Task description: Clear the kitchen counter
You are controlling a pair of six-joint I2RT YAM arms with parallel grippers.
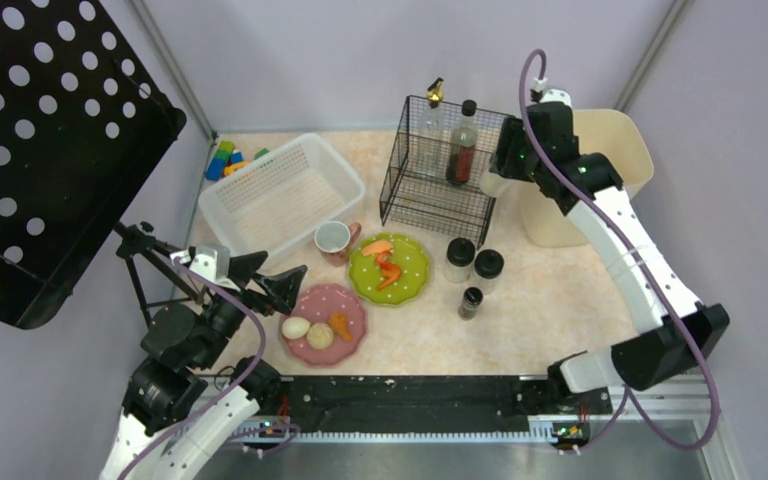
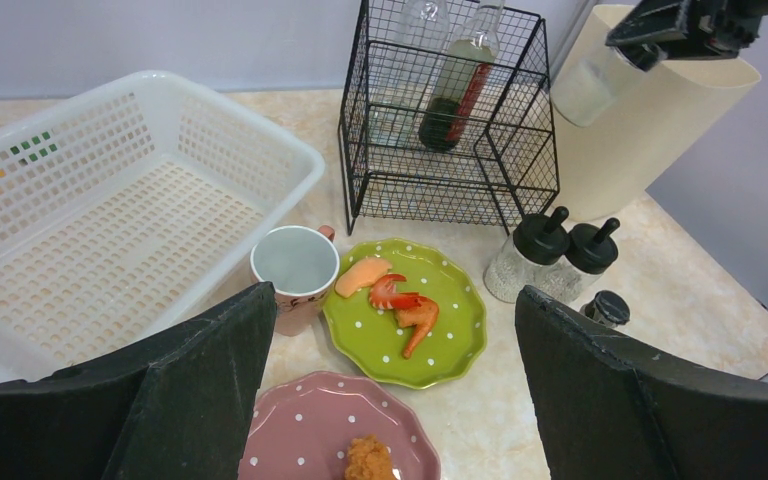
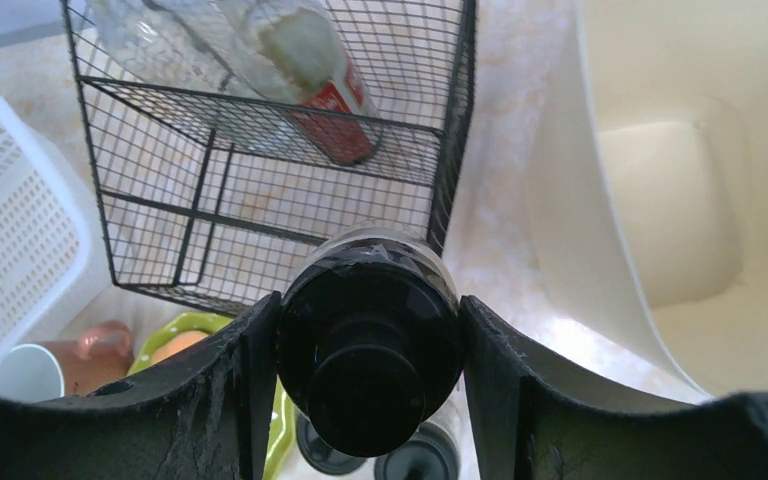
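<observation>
A black perforated metal panel [image 1: 40, 130] leans at the far left. Below it the left gripper [image 1: 272, 277] hangs over the near-left part of the kitchen counter [image 1: 550, 300], its broad matte fingers [image 2: 160, 400] spread wide with nothing between them. The counter is a flat slab of beige-pink marbled stone that fills the middle of the cell and carries everything else.

A white plastic lattice basket [image 2: 110, 250] sits at an angle, with bright toy blocks [image 1: 225, 158] behind it. Just beside its near corner stands a pink mug [image 1: 333, 240]. Nearer me is a pink polka-dot plate [image 1: 355, 310] with two pale egg-shaped lumps and an orange piece. Next to it lies a scalloped green dotted plate [image 1: 410, 265] with orange-red scraps.

Behind that stands a black wire rack [image 1: 430, 190] holding a clear glass bottle [image 1: 432, 115] and a dark-filled bottle [image 1: 462, 145]. Three black-capped shakers [image 1: 459, 258] cluster in front of it.

The right gripper [image 3: 368, 390] is clamped on a round, translucent, black-lidded jar [image 2: 588, 88], held aloft between the rack and a tall, smooth cream bin [image 1: 625, 150].
</observation>
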